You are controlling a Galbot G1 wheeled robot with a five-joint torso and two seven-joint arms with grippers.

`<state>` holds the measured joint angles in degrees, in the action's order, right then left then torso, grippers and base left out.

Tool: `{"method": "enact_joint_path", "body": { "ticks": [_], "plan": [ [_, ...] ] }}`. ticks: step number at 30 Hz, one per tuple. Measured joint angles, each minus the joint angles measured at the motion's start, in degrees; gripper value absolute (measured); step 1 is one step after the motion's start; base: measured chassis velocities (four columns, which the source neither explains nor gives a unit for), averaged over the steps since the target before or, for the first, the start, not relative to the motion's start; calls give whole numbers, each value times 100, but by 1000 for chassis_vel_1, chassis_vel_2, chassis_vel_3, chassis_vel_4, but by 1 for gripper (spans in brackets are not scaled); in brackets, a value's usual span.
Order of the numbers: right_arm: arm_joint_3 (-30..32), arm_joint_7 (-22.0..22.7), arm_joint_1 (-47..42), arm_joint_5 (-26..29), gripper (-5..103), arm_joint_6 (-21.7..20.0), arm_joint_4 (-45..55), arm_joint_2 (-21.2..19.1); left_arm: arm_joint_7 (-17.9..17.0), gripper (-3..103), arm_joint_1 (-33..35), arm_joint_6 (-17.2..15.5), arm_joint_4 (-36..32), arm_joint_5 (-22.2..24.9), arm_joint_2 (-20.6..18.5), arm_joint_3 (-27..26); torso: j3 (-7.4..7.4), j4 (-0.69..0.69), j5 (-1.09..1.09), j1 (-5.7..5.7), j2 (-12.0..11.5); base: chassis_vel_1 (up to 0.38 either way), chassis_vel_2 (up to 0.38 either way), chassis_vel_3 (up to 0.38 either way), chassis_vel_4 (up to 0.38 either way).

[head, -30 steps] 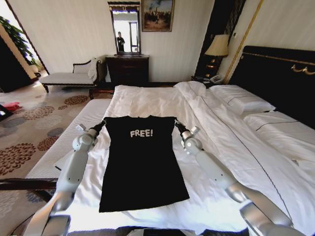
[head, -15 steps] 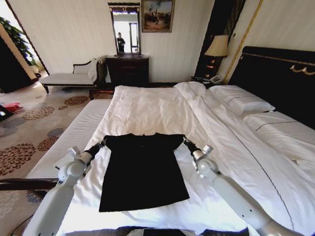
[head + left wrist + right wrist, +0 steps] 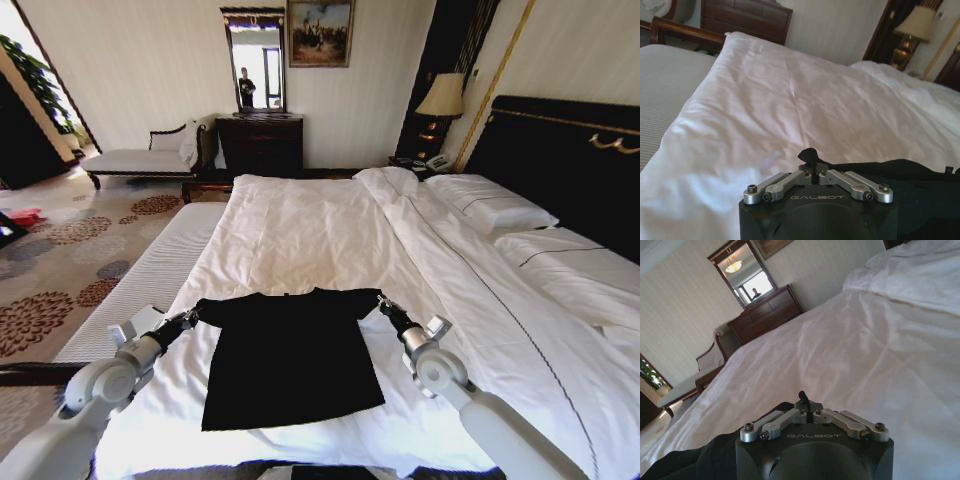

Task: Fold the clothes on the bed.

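Left pincer (image 3: 190,317) sits low over the near-left part of the bed (image 3: 300,220), clamped on a pinch of black cloth at the shirt's left shoulder; from its wrist camera a little tuft of fabric pokes up between the closed tips. A second ago that top edge was held well up the duvet, the shirt stretched long with its white lettering showing. Now both arms have drawn it back toward the near side of the bed, and the lettering has gone under.

The shirt (image 3: 290,355) lies black and much shorter, upper part doubled over the lower, hem near the bed's near side edge. By the look of it, the top-to-bottom fold is well under way but not yet laid flat.

Right pincer (image 3: 383,306), at the right shoulder, is likewise shut on a nub of cloth, level with its partner, so the folded edge runs straight across.
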<state>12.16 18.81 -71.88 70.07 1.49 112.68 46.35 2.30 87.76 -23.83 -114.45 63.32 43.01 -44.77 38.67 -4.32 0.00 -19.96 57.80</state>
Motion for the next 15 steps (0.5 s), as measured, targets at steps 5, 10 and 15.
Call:
{"method": "enact_joint_path", "body": {
  "ticks": [5,10,15],
  "plan": [
    [4,32,-362,-187,1,-30,90,-5,65,1,373,-152,-167,-275,-339,-80,0,-1,2,0,-1,0,0,0,0],
    [68,34,-629,-276,1,-30,103,44,97,1,723,-187,-257,-550,-353,-59,0,1,0,0,-1,0,0,0,0],
    [60,38,-843,-367,1,-74,112,9,127,1,1152,-255,-366,-682,-316,-114,0,0,-1,0,-1,0,0,0,0]
  ]
}}
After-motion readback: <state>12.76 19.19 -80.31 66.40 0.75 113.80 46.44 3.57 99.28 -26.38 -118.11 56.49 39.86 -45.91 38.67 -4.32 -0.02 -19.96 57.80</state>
